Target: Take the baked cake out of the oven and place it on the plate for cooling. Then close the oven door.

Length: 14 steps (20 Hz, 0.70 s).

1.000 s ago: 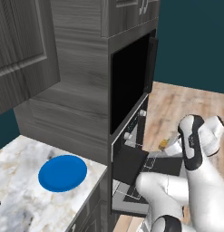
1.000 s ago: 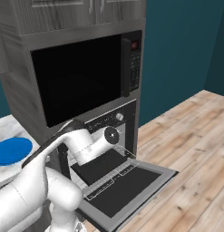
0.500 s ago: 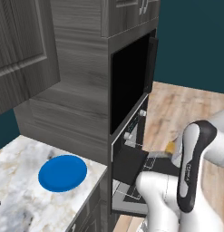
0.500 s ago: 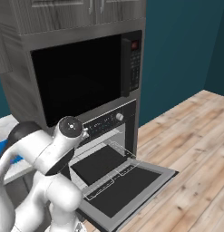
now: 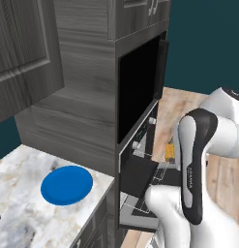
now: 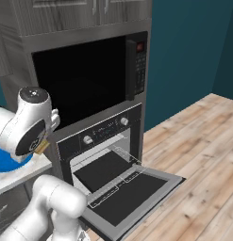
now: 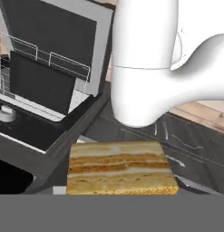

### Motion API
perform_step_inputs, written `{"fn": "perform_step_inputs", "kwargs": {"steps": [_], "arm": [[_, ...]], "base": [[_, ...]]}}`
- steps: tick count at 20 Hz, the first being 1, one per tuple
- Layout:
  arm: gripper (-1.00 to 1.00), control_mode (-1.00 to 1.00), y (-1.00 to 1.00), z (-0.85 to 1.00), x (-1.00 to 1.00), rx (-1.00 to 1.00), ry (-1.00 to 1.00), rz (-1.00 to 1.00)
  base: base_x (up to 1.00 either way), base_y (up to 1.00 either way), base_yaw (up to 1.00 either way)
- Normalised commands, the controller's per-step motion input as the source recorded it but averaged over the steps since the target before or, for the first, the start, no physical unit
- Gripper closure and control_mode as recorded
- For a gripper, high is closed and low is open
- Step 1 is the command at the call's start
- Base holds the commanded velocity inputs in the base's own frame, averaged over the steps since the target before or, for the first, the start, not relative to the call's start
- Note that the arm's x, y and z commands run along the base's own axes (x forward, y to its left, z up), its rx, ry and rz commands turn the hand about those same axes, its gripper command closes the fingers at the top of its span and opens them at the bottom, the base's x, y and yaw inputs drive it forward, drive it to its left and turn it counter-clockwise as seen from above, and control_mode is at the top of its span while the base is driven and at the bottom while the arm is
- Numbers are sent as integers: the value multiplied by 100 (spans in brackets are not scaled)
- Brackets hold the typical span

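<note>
One small orange-brown layered cake block fills the hand view's six o'clock — pinched or not, I cannot tell; the oven's dark drop-down door hangs open — no legible writing.

Surface finishes: the baked cake looked crumbly and matt, with pale layered bands. The plate was smooth, satin blue. The counter showed veined marble; the floor pale wood planks. The oven door appeared dark, smooth, metal-framed; the rack thin wire.
</note>
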Motion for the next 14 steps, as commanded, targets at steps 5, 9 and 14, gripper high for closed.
{"fn": "perform_step_inputs", "kwargs": {"steps": [5, 9, 14], "arm": [[100, -100, 58, 19, -7, -13, 16, 33], [100, -100, 58, 0, -34, -14, 12, 34], [100, -100, 54, -1, -31, -10, 2, 35]], "base": [[0, 0, 0], [0, 0, 0], [0, 0, 0]]}}
